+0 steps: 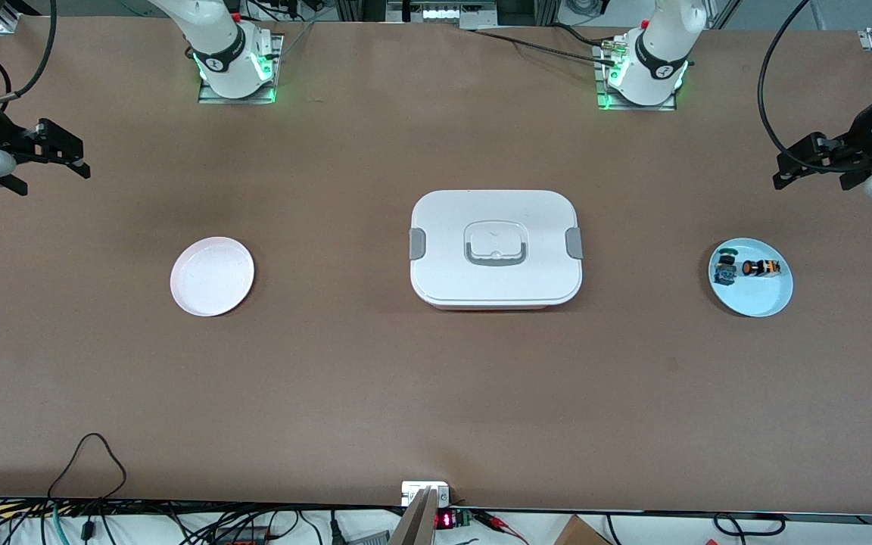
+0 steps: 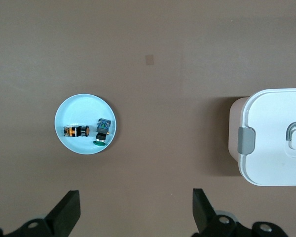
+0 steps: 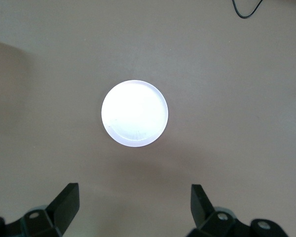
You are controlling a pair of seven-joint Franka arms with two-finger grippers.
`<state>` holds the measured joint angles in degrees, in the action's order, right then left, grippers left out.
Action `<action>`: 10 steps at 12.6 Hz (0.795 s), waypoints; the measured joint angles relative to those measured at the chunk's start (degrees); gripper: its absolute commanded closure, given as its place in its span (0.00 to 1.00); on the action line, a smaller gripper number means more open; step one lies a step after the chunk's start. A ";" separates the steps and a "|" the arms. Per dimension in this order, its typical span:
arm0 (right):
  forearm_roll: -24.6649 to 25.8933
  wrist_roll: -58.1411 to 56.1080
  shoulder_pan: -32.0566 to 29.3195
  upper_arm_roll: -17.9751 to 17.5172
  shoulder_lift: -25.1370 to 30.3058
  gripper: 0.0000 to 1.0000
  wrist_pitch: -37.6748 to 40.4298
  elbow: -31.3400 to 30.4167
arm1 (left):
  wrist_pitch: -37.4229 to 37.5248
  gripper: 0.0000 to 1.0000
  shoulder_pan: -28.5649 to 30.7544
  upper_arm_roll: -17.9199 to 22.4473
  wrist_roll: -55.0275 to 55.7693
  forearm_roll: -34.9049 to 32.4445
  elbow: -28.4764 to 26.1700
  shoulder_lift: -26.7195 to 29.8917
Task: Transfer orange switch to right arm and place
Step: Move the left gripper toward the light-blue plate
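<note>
The orange switch (image 1: pixel 760 268) lies on its side on a light blue plate (image 1: pixel 752 300) toward the left arm's end of the table, beside a small green-capped, blue-based part (image 1: pixel 724 268). In the left wrist view the switch (image 2: pixel 76 131) lies on the plate (image 2: pixel 84 105) below the camera. My left gripper (image 1: pixel 813 162) (image 2: pixel 136 210) hangs open and empty, high above the table at the left arm's end, not over the plate. My right gripper (image 1: pixel 57 147) (image 3: pixel 135 207) hangs open and empty above the table at the right arm's end.
A white lidded box (image 1: pixel 495 247) with grey latches stands mid-table; its corner shows in the left wrist view (image 2: pixel 271 136). An empty white plate (image 1: pixel 212 275) (image 3: pixel 134 113) lies toward the right arm's end. Cables run along the table edge nearest the front camera.
</note>
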<state>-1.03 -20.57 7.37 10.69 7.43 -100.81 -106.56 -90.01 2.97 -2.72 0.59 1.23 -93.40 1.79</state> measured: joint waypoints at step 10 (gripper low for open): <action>-0.03 2.85 0.01 -0.01 0.07 0.00 1.80 0.04 | 0.11 0.00 -0.01 -0.02 0.30 0.00 -0.02 -0.84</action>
<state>-1.06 -17.72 7.38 10.68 7.49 -99.01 -106.52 -89.90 2.96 -2.74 0.90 1.23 -93.42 0.96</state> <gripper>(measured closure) 0.000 0.000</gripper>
